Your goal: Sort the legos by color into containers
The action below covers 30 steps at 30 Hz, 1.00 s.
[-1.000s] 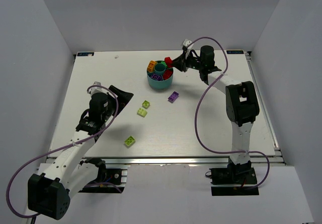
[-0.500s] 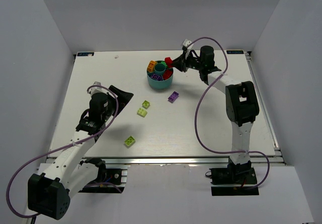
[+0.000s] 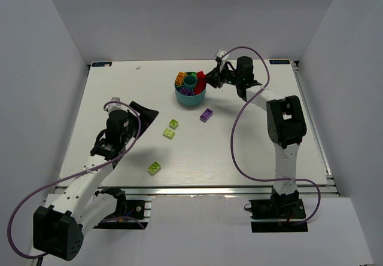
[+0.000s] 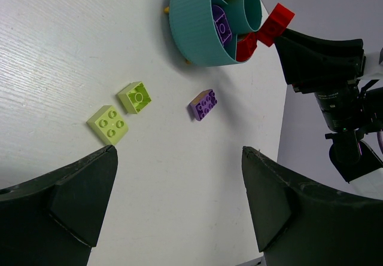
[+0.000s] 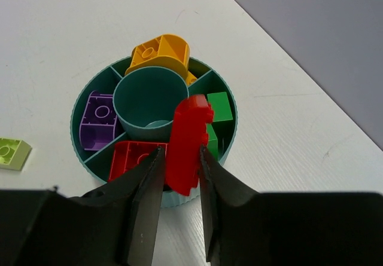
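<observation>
The round teal bowl (image 3: 190,98) stands at the back middle of the table. In the right wrist view its compartments (image 5: 74,122) hold an orange brick (image 5: 158,51), a purple brick (image 5: 99,119), a red brick (image 5: 133,158) and a green brick (image 5: 219,106). My right gripper (image 3: 207,78) is opening to let go of another red brick (image 5: 187,140), held on edge over the bowl's near rim, between the red and green compartments. My left gripper (image 4: 178,158) is open and empty above the table, well left of the bowl.
Three lime green bricks lie loose: two close together (image 3: 173,123) (image 3: 169,133) and one nearer the front (image 3: 154,167). A purple brick (image 3: 206,115) lies just in front of the bowl. White walls enclose the table.
My right gripper has moved slightly down over the bowl with the red brick. The left arm has not moved.
</observation>
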Available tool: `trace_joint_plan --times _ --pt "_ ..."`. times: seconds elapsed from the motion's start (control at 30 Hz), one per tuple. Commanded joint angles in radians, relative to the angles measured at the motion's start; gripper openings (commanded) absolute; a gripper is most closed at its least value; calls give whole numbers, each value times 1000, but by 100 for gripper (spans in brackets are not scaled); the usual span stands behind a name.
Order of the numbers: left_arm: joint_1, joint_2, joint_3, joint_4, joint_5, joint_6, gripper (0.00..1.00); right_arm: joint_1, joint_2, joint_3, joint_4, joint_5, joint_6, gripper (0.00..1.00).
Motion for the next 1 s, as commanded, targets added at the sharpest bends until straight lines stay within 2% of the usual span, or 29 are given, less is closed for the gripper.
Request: trace_joint_plan --times 0.0,0.2,0.73,0.87,0.9,0.97 --pt "4 -7 4 4 -3 4 94 -1 -2 4 25 10 -17 36" --pt "5 -13 5 -5 -6 6 94 -1 8 10 21 18 -9 48" --pt "5 -22 4 -5 -11 4 94 -2 -54 -25 54 33 0 52" --pt "4 -31 -1 -8 -18 7 94 -13 -106 -58 78 90 -6 62" --pt "5 -34 -1 -10 -20 9 94 -18 -129 -64 81 105 -4 68" --pt "4 -39 1 -11 -26 15 94 -27 -148 -76 78 111 -6 71"
